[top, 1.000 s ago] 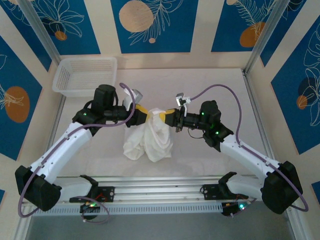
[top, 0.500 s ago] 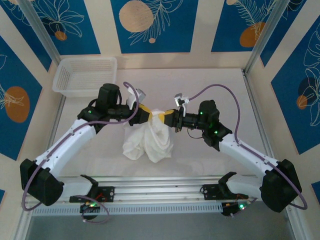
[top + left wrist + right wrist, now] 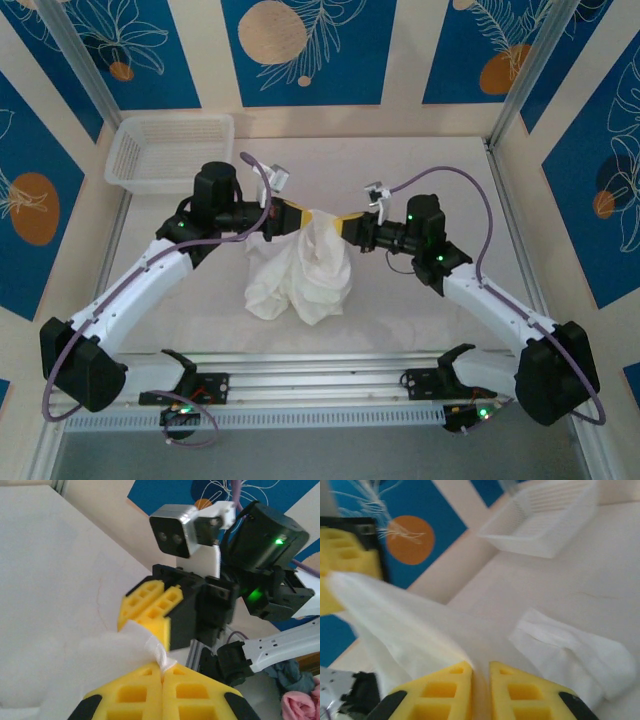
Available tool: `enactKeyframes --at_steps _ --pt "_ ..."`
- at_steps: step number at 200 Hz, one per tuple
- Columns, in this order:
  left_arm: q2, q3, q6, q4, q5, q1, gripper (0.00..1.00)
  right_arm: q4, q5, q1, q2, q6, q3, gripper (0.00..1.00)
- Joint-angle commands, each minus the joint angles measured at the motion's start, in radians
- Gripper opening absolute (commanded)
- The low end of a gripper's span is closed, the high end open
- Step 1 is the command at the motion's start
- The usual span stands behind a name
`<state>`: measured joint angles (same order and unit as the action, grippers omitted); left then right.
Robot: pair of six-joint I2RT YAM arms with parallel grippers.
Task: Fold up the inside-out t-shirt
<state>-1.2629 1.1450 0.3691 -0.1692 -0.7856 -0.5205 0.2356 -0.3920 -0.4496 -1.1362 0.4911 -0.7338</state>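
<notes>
Seemingly mid-regrasp: left gripper (image 3: 303, 216) jaws clench the bunched t-shirt (image 3: 300, 280); right gripper (image 3: 346, 222) grip unclear (jaws barely parted around cloth). Next, spread it flat on the worktop (image 3: 430, 170).

The t-shirt (image 3: 310, 272) hangs between left pincer (image 3: 297, 214) and right pincer (image 3: 346, 226), basket (image 3: 170, 184) behind at left.
</notes>
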Motion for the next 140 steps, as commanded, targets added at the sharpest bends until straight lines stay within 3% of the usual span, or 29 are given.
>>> enactKeyframes --at_steps 1,21,36,49,60,83,112,140 --pt "0.003 0.047 0.086 -0.049 -0.004 -0.009 0.0 -0.17 0.054 -0.028 0.109 -0.059 -0.061 0.29" --pt "-0.004 0.054 0.073 -0.085 0.036 -0.009 0.0 -0.245 0.283 -0.126 0.218 -0.111 -0.066 0.35" --pt "-0.025 0.069 0.088 -0.085 0.018 -0.009 0.0 -0.272 0.523 -0.267 0.259 -0.112 -0.073 0.34" --pt "-0.042 0.085 0.094 -0.091 0.014 -0.009 0.0 -0.317 0.775 -0.397 0.243 -0.006 -0.106 0.31" --pt "-0.049 0.091 0.094 -0.096 0.019 -0.009 0.0 -0.381 0.875 -0.458 0.2 0.105 -0.152 0.3" --pt "-0.055 0.102 0.094 -0.109 0.03 -0.009 0.0 -0.525 0.902 -0.464 0.081 0.264 -0.261 0.26" --pt "-0.066 0.118 0.081 -0.137 0.031 -0.009 0.0 -0.481 0.694 -0.417 -0.009 0.339 -0.289 0.26" --pt "-0.064 0.121 0.075 -0.15 0.042 -0.009 0.0 -0.437 0.63 -0.409 -0.035 0.341 -0.276 0.27"
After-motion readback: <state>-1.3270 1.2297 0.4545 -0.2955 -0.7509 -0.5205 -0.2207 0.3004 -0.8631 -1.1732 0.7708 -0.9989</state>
